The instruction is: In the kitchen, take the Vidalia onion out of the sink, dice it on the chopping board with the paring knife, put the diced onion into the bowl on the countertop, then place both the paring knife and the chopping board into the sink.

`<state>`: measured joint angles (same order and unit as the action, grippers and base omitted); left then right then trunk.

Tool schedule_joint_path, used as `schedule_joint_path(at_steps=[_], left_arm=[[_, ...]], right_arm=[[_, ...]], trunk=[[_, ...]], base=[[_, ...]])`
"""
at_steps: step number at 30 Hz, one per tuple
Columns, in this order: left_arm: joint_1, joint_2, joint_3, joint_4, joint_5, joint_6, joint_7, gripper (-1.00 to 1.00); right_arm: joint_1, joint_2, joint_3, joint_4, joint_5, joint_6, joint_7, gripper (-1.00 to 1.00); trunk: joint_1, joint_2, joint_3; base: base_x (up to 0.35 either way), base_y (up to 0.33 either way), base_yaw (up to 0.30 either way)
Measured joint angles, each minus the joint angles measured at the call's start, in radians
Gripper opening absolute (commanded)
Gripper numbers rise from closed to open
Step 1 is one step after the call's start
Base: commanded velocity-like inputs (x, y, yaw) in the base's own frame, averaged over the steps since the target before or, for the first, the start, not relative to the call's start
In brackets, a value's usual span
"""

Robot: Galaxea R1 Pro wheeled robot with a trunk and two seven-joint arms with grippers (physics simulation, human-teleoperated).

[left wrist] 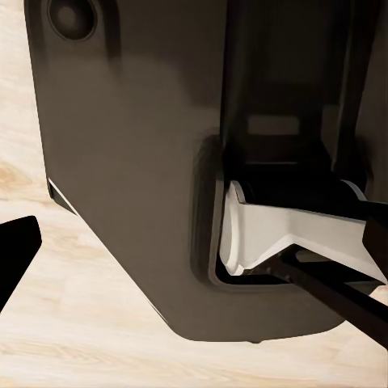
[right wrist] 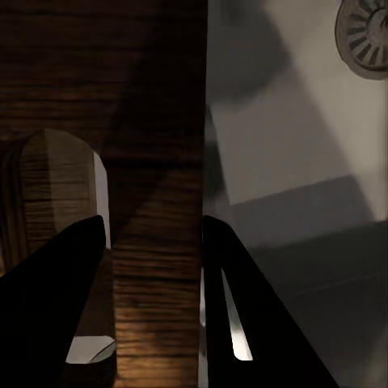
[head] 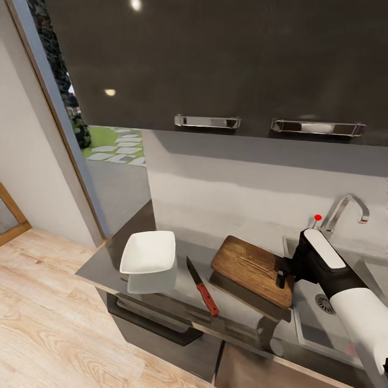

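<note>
From the head camera, the dark brown wooden chopping board (head: 252,268) is held just above the reflective grey countertop (head: 102,265), its right end over the edge of the grey steel sink (head: 323,318). The right gripper (head: 281,276) is at that end. The red-handled paring knife (head: 202,287) lies between the board and the white square bowl (head: 149,251).

In the right wrist camera, the black fingers (right wrist: 48,315) stand apart, one on each side of the board's edge, gripping it.

In the left wrist camera, the left gripper's (left wrist: 186,267) jaws cannot be judged.

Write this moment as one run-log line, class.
right gripper: closed, holding chopping board edge by sink | paring knife: on countertop | bowl: empty
</note>
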<state>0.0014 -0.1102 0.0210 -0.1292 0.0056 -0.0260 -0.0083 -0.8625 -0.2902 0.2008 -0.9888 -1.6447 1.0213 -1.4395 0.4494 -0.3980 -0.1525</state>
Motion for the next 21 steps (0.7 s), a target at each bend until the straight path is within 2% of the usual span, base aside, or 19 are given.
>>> schedule_joint_path(at_steps=[8,21], left_arm=[[0.0,0.0,0.0,0.0,0.0,0.0,0.001,1.0],[0.0,0.0,0.0,0.0,0.0,0.0,0.001,1.0]], right_arm=[[0.0,0.0,0.0,0.0,0.001,0.0,0.0,-1.0],[0.0,0.0,0.0,0.0,0.0,0.0,0.0,-1.0]], trunk=[[0.0,0.0,0.0],[0.0,0.0,0.0]], base=[[0.0,-0.079,0.071],[0.0,-0.009,0.201]])
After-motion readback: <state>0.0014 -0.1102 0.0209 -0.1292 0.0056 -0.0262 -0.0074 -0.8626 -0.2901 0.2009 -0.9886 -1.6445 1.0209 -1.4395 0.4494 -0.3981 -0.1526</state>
